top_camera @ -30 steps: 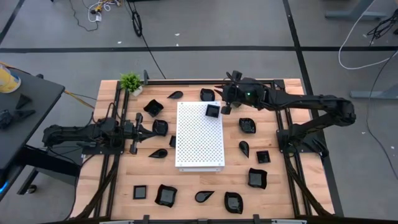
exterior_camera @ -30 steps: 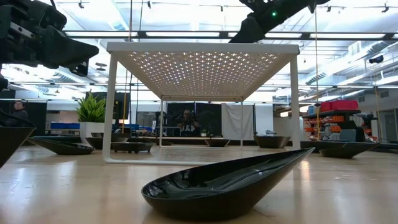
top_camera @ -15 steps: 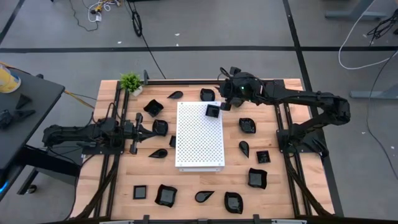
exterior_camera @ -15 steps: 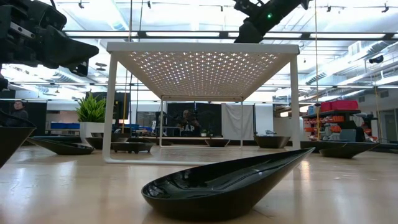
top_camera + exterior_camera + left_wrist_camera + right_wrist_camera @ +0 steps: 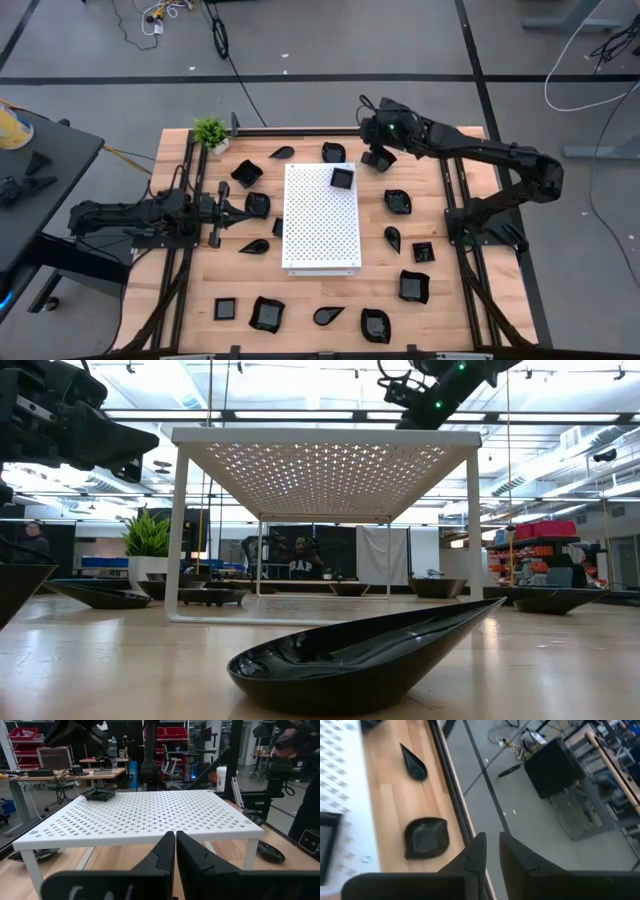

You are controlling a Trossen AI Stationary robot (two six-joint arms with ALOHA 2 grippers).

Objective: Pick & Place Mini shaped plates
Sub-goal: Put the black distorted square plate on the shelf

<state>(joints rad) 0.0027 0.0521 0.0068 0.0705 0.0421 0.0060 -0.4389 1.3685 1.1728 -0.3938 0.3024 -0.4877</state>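
Wooden table (image 5: 300,295) in a big open lab, cables on the grey floor beyond the far edge. Dotted all over with mini shaped plates, glossy black, around a white perforated rack (image 5: 320,230) in the middle. One small square plate (image 5: 342,178) already sitting on top of the rack, near its far right corner.

Right pincer (image 5: 378,157) up in the air just off that same corner, between the rack and the far edge of the table. Fingers pinched nearly together with only a sliver of gap, gripping nothing, touching nothing.

Closest loose piece, going by the overhead: a wavy-edged plate (image 5: 333,152) flat on the wood by the far edge, just beside the pincer on the side toward the table's left edge. Fairly even all round, so no real long axis to line up with. Further along that edge, a leaf-shaped plate (image 5: 282,153), long axis roughly parallel to the edge.

Probably a right-arm job, being much nearer. Would need to spread the fingers first, though.

Left pincer (image 5: 175,850) clamped closed and empty, parked at about rack-top height off the rack's left side.
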